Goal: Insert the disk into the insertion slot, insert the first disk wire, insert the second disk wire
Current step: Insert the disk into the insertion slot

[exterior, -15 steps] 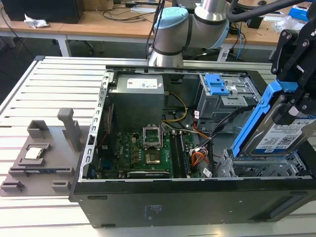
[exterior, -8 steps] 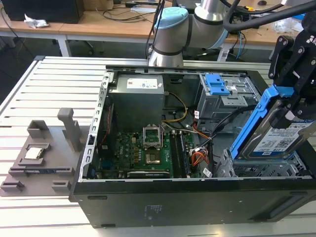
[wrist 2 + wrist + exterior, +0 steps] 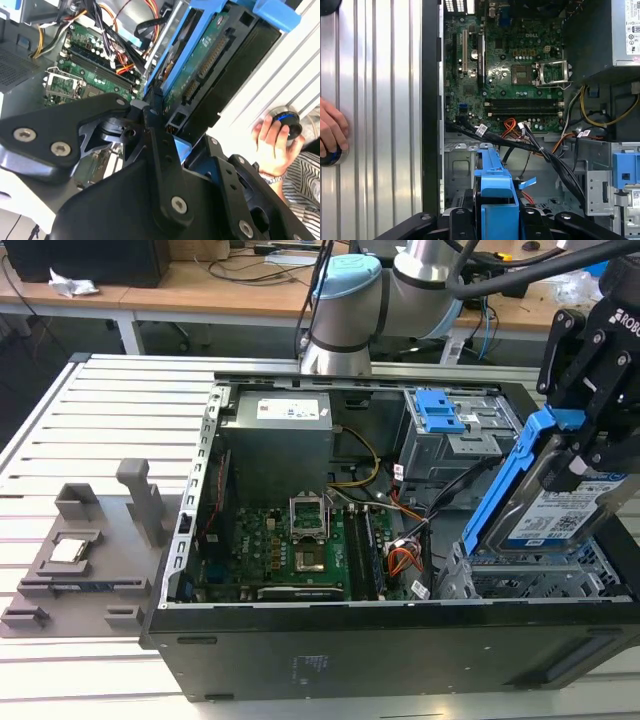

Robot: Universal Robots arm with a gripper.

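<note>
A black gripper [image 3: 580,445] is clamped on the upper end of the disk [image 3: 560,510], seen in the exterior view over an open computer case [image 3: 300,660] on a slatted metal table [image 3: 60,430]. The silver drive, in its bright blue carrier, hangs steeply tilted directly above the insertion slot [image 3: 530,582], the low perforated grey cage in the case corner toward the exterior view's right. Its lower edge appears to reach the top of the cage, though contact cannot be confirmed from this angle. Behind stands a taller bay with a blue latch [image 3: 440,412], and a green motherboard [image 3: 300,540] lies on the case floor.

In the second wrist view, the drive's green circuit-board underside faces the camera, pinched between the dark fingers [image 3: 150,125]. Outside the case, a person's hand [image 3: 270,145] rests on a black-and-blue knob [image 3: 286,123].

In the first wrist view, the blue carrier stands edge-on between the jaws, over the grey cage. A bundle of black cables [image 3: 530,145] runs across the case between the cage and the motherboard.
</note>
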